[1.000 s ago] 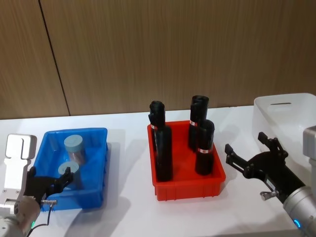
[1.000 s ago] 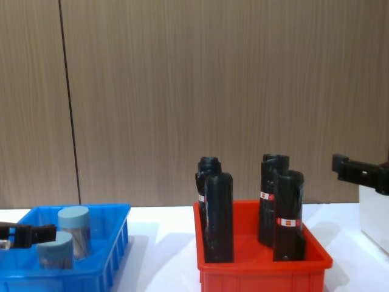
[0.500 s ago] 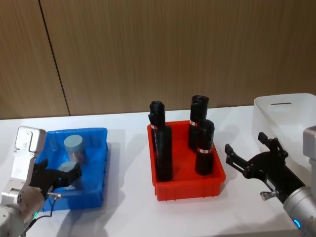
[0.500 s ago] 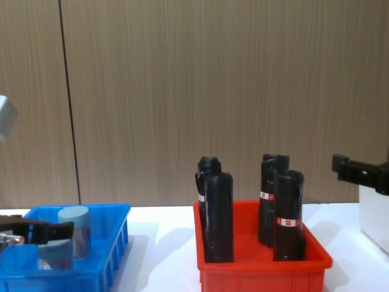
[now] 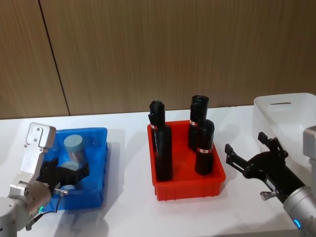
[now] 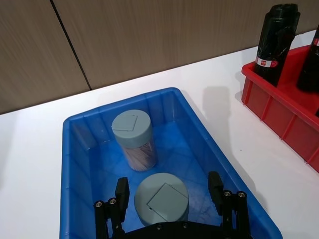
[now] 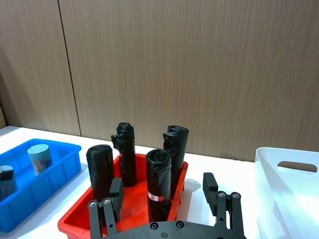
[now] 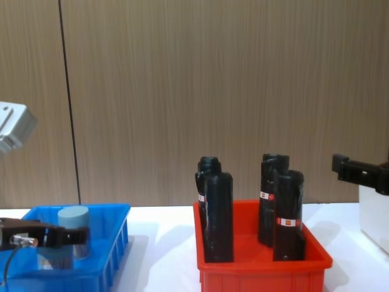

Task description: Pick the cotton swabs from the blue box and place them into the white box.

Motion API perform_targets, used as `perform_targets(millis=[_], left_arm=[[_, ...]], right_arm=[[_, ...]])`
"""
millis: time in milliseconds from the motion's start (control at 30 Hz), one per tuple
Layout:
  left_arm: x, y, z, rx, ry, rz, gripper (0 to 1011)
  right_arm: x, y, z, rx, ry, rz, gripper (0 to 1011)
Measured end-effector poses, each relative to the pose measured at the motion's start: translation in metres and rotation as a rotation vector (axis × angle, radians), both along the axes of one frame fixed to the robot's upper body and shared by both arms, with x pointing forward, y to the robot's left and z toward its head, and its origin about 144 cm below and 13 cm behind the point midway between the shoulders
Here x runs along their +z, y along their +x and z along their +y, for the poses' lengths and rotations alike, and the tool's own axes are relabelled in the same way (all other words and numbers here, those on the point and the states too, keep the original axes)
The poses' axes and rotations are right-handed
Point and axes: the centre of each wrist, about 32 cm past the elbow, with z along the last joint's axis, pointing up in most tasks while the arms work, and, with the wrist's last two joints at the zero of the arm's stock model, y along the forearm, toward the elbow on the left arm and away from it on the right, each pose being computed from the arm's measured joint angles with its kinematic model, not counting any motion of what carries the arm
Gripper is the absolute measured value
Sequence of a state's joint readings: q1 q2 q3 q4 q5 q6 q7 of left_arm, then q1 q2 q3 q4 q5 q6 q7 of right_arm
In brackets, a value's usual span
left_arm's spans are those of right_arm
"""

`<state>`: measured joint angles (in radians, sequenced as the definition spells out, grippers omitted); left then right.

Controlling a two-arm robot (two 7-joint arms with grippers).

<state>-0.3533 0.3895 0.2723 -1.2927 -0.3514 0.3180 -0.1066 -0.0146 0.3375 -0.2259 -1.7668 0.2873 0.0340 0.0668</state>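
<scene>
Wood-panel wall (image 5: 148,49) behind white bench (image 5: 128,133). Blue box (image 5: 102,163) at 8 o'clock holds two jars of cotton swabs (image 6: 132,130); left hand (image 6: 168,185), fingers apart, straddles the nearer jar. Right hand (image 5: 245,143), fingers spread, hovers at 4 o'clock beside white box (image 5: 281,101). Black plastic bag rolls (image 5: 164,148) in red bin (image 5: 190,190): white-and-red labels (image 5: 203,149), print unreadable.

white table (image 5: 129,148), blue box (image 5: 102,168), red bin (image 5: 190,190), white box (image 5: 269,118) on it

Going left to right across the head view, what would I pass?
The blue box holding cotton swabs with left gripper open around one → red bin of black plastic bag rolls → open right gripper → white box.
</scene>
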Motion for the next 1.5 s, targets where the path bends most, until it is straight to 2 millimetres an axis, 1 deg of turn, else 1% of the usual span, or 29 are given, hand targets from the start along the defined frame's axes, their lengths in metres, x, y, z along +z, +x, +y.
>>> perform_targets(millis=[533,567,667,700,800,833,900,933,1000,1200,1300,1500], left_arm=[[-0.009,0.010,0.001,-0.016,0.004,0.038,1003],[-0.010,0.011,0.001,-0.017,0.004,0.040,969],[-0.011,0.012,0.001,-0.018,0.005,0.043,929],[-0.011,0.012,0.001,-0.019,0.006,0.043,886],[-0.012,0.013,0.001,-0.018,0.008,0.044,837],[-0.013,0.013,0.001,-0.017,0.010,0.044,784],[-0.013,0.013,0.001,-0.017,0.012,0.042,731],[-0.013,0.013,0.001,-0.017,0.013,0.041,689],[-0.013,0.013,0.001,-0.015,0.016,0.038,671],[-0.009,0.012,-0.001,-0.008,0.031,0.016,670],[-0.004,0.011,-0.003,-0.012,0.041,-0.005,670],[0.014,0.008,-0.007,-0.041,0.056,-0.061,670]], right_arm=[[0.000,0.000,0.000,0.000,0.000,0.000,1002],[0.000,0.000,0.000,0.000,0.000,0.000,1002],[0.000,0.000,0.000,0.000,0.000,0.000,1002],[0.000,0.000,0.000,0.000,0.000,0.000,1002],[0.000,0.000,0.000,0.000,0.000,0.000,1002],[0.000,0.000,0.000,0.000,0.000,0.000,1002],[0.000,0.000,0.000,0.000,0.000,0.000,1002],[0.000,0.000,0.000,0.000,0.000,0.000,1002],[0.000,0.000,0.000,0.000,0.000,0.000,1002],[0.000,0.000,0.000,0.000,0.000,0.000,1002],[0.000,0.000,0.000,0.000,0.000,0.000,1002],[0.000,0.000,0.000,0.000,0.000,0.000,1002]])
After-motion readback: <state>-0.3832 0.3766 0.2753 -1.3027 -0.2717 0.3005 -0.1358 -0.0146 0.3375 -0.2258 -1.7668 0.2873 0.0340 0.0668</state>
